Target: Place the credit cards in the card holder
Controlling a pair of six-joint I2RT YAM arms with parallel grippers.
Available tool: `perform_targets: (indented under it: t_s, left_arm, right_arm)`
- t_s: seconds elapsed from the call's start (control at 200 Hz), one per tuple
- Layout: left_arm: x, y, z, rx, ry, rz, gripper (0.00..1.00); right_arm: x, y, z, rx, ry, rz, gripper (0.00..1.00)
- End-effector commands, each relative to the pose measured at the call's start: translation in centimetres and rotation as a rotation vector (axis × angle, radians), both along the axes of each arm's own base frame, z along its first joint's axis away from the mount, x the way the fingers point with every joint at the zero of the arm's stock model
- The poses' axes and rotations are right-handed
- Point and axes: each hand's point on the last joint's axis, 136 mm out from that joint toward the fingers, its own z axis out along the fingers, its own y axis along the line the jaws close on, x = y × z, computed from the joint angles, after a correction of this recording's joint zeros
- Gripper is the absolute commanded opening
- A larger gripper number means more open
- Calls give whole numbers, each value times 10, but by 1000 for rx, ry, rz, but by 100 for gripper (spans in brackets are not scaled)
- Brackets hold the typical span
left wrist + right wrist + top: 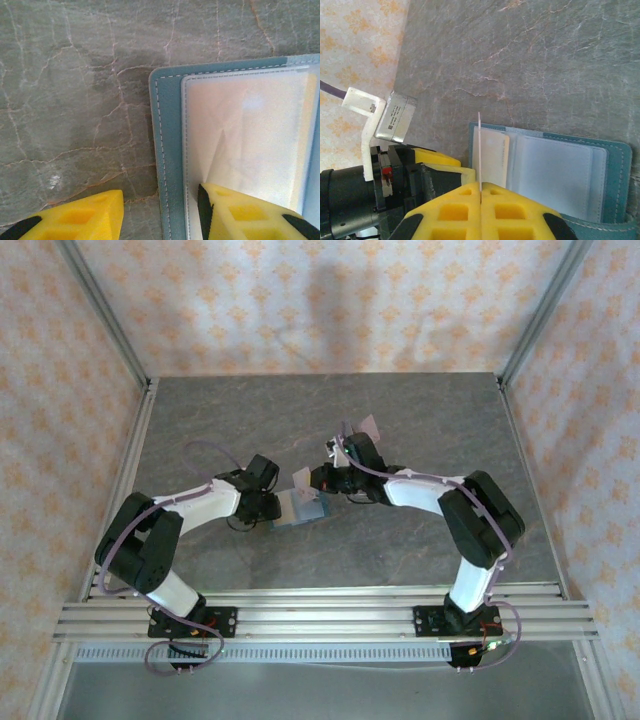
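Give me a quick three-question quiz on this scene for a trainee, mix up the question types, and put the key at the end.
1. True or false: the card holder lies folded shut on the table.
2. What is pinched in the right gripper? A) a credit card, seen edge-on B) the holder's flap C) nothing
3. Fill in: one finger of the left gripper is over the holder's clear ____, the other over bare table.
Key: 1 false, it lies open; 2 A; 3 sleeve.
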Motion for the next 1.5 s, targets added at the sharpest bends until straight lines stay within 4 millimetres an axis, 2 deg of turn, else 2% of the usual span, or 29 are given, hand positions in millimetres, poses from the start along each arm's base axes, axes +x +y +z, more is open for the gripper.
perform_targets:
  t_s: [0.0,0.3,0.606,1.181,1.491]
  left_arm:
    - [-17,15,-20,49,63,26,44]
    - [-20,14,-21,40,70,26,44]
    - [-22,14,-23,38,76,28,44]
    - [-22,13,-26,34,85,30,44]
    - [-20,12,-26,29,87,31,44]
  right_arm:
    - [2,14,5,67,-39,16,0]
    - [4,18,-18,91,-37,1,0]
    - [9,21,-30,101,-29,-9,0]
    - [10,22,-45,80,-16,-3,0]
    - [10,24,-46,106,-8,-6,0]
